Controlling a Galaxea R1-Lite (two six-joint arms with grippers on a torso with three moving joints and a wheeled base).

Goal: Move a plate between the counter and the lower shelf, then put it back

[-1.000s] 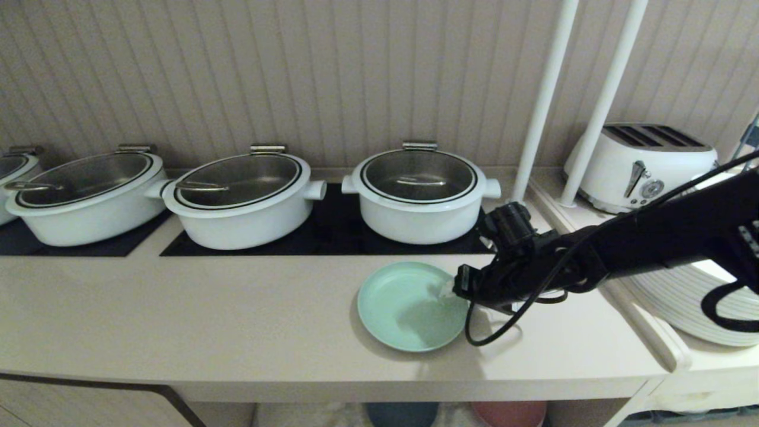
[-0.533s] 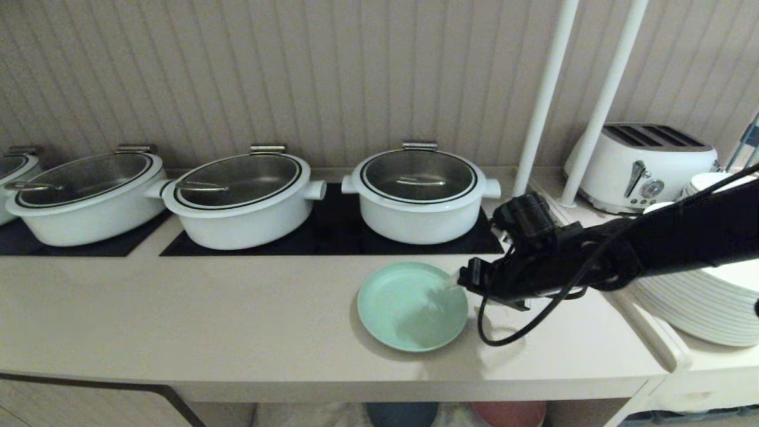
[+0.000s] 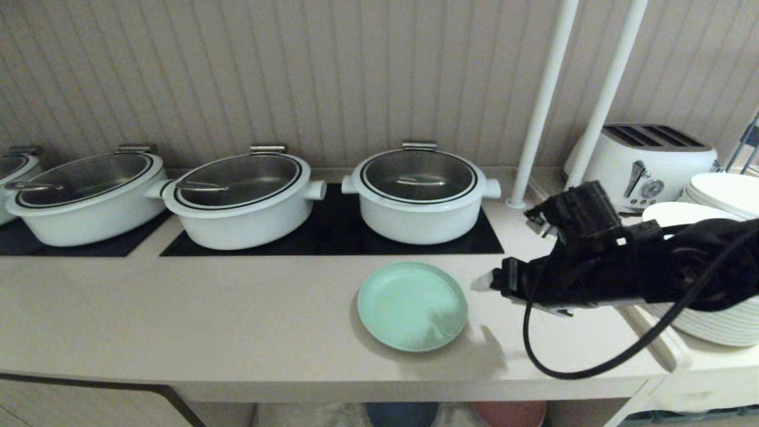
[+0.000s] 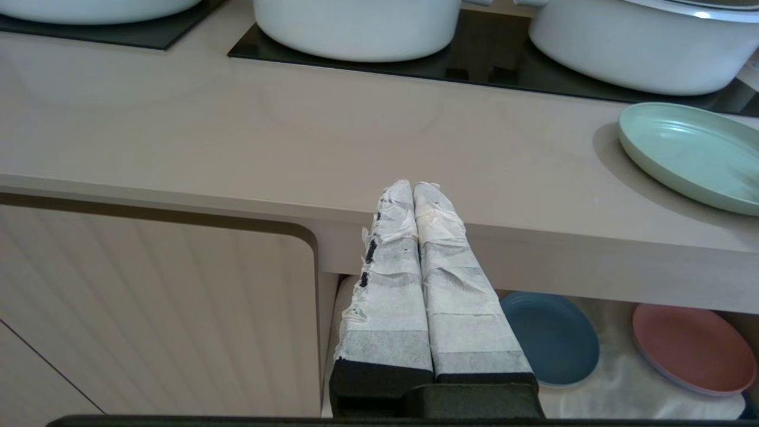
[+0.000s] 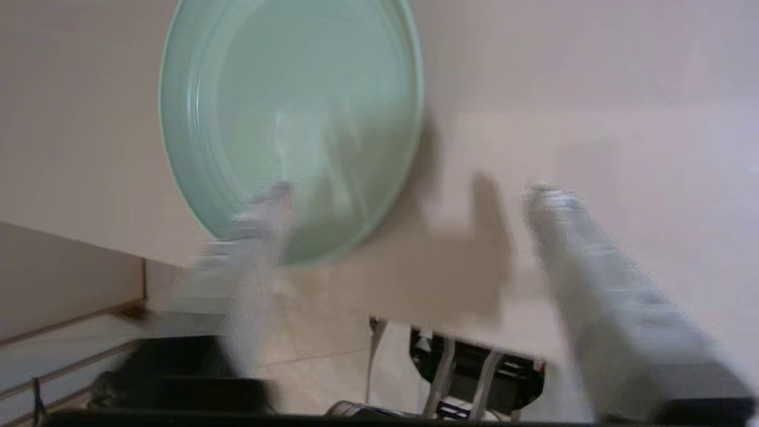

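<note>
You had three white pots (image 3: 240, 201) with steel lids in a row beyond the right gripper (image 3: 483, 282), reaching away to its left; the nearest stood just behind it. A fourth pot (image 3: 12, 172) barely showed at the far left edge. Two white poles (image 3: 542, 101) rose behind the gripper, and a white toaster (image 3: 646, 163) sat behind it, to its right. Stacked white plates (image 3: 711, 323) lay on its right. Below it, a blue plate (image 4: 548, 338) and a pink plate (image 4: 691, 347) lay side by side.
</note>
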